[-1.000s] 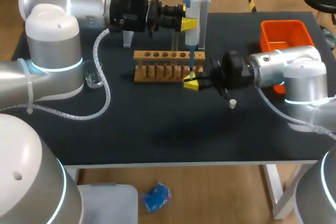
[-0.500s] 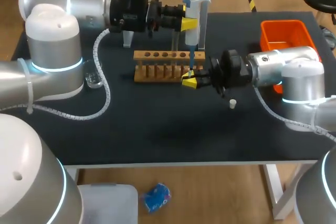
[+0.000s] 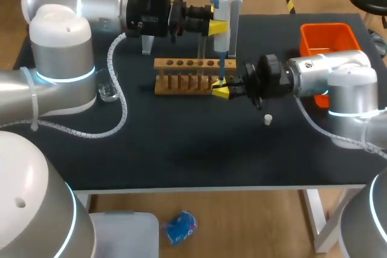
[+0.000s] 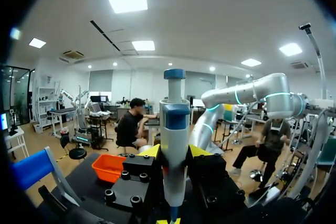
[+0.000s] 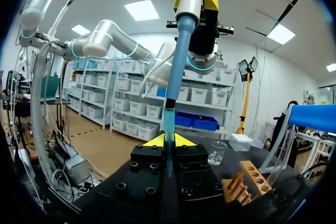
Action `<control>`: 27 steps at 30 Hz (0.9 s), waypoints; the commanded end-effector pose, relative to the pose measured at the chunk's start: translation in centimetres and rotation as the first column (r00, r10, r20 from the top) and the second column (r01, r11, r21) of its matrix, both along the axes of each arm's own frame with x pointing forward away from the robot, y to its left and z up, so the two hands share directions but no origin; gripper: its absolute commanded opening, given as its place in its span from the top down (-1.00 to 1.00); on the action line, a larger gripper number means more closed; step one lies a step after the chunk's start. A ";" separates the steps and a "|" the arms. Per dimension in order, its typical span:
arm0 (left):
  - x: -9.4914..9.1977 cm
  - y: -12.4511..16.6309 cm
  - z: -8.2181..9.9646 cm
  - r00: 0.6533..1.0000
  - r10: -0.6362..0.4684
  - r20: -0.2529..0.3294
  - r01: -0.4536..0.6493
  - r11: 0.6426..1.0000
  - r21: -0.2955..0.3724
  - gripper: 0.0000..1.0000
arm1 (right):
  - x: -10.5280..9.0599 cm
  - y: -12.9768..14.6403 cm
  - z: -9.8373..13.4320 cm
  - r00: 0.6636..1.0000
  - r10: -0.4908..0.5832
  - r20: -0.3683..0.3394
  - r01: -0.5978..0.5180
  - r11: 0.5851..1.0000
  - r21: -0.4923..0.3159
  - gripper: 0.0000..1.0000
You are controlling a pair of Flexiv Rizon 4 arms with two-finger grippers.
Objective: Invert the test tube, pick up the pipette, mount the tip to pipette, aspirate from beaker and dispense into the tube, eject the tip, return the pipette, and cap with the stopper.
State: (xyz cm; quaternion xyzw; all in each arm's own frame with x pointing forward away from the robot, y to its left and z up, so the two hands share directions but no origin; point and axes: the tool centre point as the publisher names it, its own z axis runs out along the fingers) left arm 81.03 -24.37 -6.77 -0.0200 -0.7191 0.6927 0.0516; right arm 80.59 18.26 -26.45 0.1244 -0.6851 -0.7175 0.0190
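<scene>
left tool (image 3: 217, 27) pinching pipette (image 3: 222, 10), upright over right end of rack (image 3: 181, 75). right tool (image 3: 221, 91) pressed on thin clear tube (image 5: 168, 124), upright, directly under pipette, axes in line. stopper (image 3: 267, 119) on table (image 3: 181, 155), nearer right arm.

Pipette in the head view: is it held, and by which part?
Yes. The left gripper is shut on the pipette at its white body, below the plunger, holding it upright near the right end of the wooden test tube rack.
</scene>
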 end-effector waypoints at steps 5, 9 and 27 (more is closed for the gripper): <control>0.0 0.0 -0.1 1.000 0.000 0.000 0.000 1.000 0.000 1.00 | -0.2 -0.1 -0.1 1.000 0.004 0.003 -0.004 1.000 -0.017 1.00; 0.0 0.0 -0.1 1.000 0.000 0.000 0.000 1.000 0.000 1.00 | -0.2 -0.2 -0.2 1.000 0.002 -0.003 -0.002 1.000 -0.015 1.00; 0.0 0.0 -0.1 1.000 0.000 0.000 0.000 1.000 0.000 1.00 | 0.0 0.2 0.9 0.998 0.001 -0.070 -0.002 1.000 -0.019 1.00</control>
